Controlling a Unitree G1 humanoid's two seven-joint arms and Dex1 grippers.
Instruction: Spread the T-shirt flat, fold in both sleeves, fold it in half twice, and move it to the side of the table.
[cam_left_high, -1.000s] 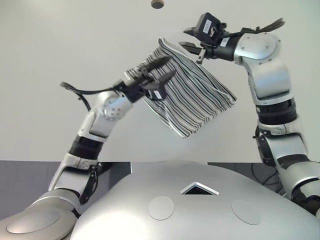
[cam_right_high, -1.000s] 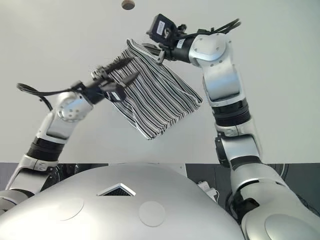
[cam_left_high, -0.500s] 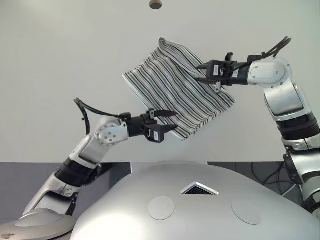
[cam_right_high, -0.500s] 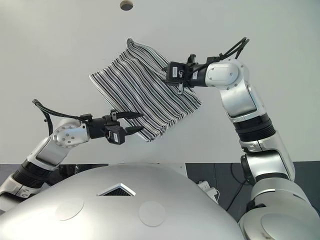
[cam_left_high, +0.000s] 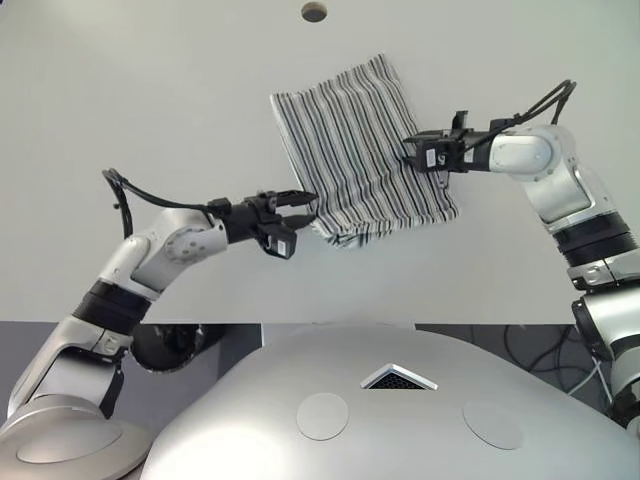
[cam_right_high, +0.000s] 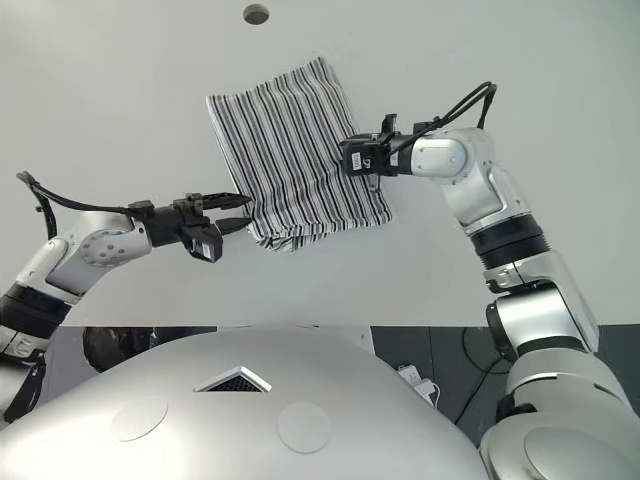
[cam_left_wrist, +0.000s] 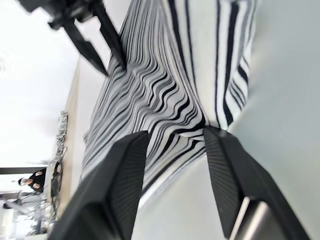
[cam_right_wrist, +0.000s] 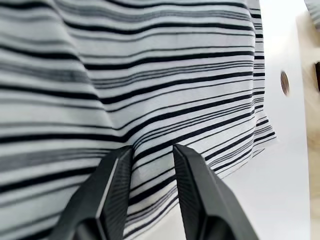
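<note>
While the folded striped T-shirt (cam_left_high: 352, 150) lies flat on the white table (cam_left_high: 150, 90), the left gripper (cam_left_high: 306, 203) hovers just beside its near left corner, fingers spread apart. The right gripper (cam_left_high: 411, 153) sits at its right edge, fingers slightly parted, apparently pressing the cloth.

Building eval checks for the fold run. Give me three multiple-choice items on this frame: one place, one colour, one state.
1. Where on the T-shirt is the left tool?
A) at its near-left corner
B) at its far edge
C) on its middle

2. What is the T-shirt's pattern?
A) plain red
B) black-and-white stripes
C) blue dots

3. How are the left tool's fingers?
A) open
B) shut on the T-shirt
C) shut on nothing

Answers:
1 A: the head views show its tips beside that corner.
2 B: stripes run across the whole cloth.
3 A: the left wrist view shows them apart, with the cloth's corner between.
</note>
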